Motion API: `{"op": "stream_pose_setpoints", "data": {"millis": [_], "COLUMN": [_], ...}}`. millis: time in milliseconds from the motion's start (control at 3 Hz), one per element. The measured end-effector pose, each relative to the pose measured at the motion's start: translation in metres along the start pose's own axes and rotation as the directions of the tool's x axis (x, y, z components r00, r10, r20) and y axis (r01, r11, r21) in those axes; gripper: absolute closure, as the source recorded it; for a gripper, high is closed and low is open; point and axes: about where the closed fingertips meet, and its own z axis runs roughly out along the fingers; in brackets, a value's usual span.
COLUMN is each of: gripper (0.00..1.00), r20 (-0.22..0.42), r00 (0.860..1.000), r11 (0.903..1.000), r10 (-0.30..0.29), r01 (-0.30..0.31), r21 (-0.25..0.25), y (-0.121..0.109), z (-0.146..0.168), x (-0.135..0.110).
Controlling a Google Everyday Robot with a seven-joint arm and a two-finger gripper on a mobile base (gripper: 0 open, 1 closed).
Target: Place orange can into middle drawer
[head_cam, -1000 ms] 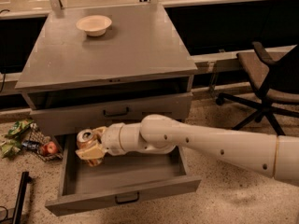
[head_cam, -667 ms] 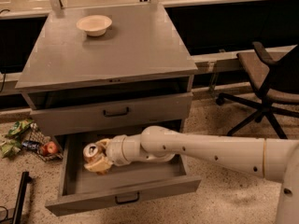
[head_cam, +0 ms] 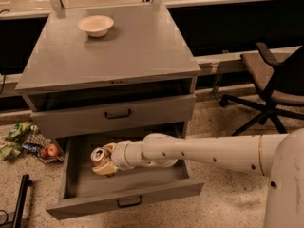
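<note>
The middle drawer point(head_cam: 128, 194) is the lowest grey drawer of the cabinet, pulled open, with a small black handle point(head_cam: 129, 203) on its front. My white arm reaches from the right down into its tray. My gripper point(head_cam: 105, 161) is shut on the orange can point(head_cam: 99, 156), whose silver top faces up and left. The can is inside the drawer at its left part, low over the tray floor. Whether the can rests on the floor is hidden by my fingers.
A cream bowl point(head_cam: 96, 25) sits on the cabinet top point(head_cam: 118, 51) at the back left. The grey drawer above point(head_cam: 116, 114) is closed. Snack bags and a red fruit point(head_cam: 50, 150) lie on the floor at the left. A black office chair point(head_cam: 275, 84) stands at the right.
My gripper has carried the can down and a little to the right, deeper into the open drawer. The arm has lowered with it.
</note>
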Motion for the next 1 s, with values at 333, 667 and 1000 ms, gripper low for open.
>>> {"op": "stream_pose_setpoints", "data": {"millis": [333,667,1000], "gripper": [1.00,1.00,0.82], "r20": [0.080,0.127,0.159], "r00": [0.995,0.990,0.985], "r11": [0.9983,0.9954,0.9928], "r10": [-0.052,-0.065,-0.061], "r01": [0.054,0.074,0.076], "r21": [-0.022,-0.061,-0.093], "y": [-0.004,0.000,0.005], "z": [0.020,0.047,0.069], "x": [0.005,0.027,0.047]}}
